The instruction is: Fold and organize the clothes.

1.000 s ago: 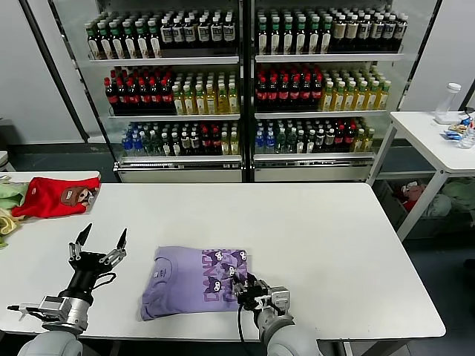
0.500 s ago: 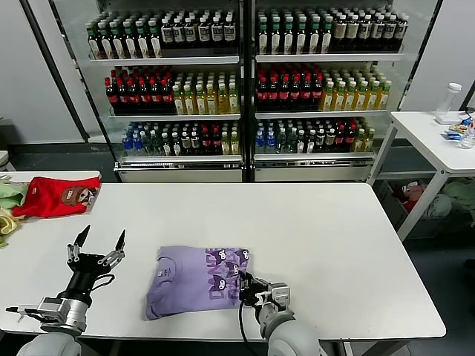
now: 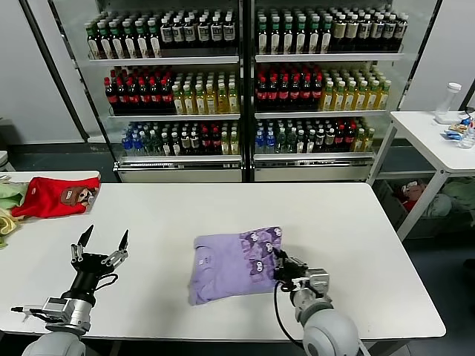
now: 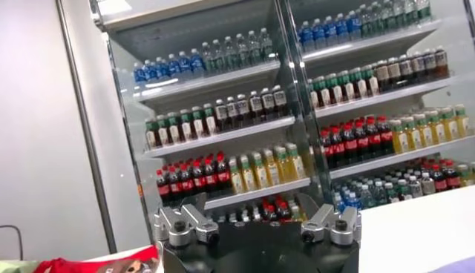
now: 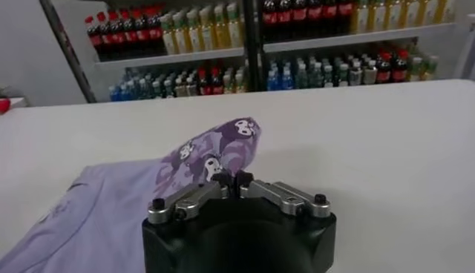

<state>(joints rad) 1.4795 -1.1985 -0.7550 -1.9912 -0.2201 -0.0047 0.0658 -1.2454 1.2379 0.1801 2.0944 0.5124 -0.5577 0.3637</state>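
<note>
The clothes are a folded lavender T-shirt [image 3: 230, 265] with a dark purple print, lying on the white table [image 3: 334, 215] near its front edge. My right gripper [image 3: 281, 268] is at the shirt's right edge and is shut on the printed cloth. In the right wrist view the gripper [image 5: 229, 177] pinches that printed fold, and the rest of the T-shirt [image 5: 104, 219] spreads out beside it. My left gripper [image 3: 101, 242] hovers open over the table's front left, well apart from the shirt, holding nothing.
A red garment [image 3: 53, 195] and green and yellow cloths [image 3: 7, 199] lie on a side surface at far left. Drink coolers [image 3: 245, 89] stand behind the table. A second white table [image 3: 434, 141] with a bottle is at right.
My right gripper has shut on the shirt's right edge and dragged the shirt to the right, turning it slightly. The left arm has stayed put.
</note>
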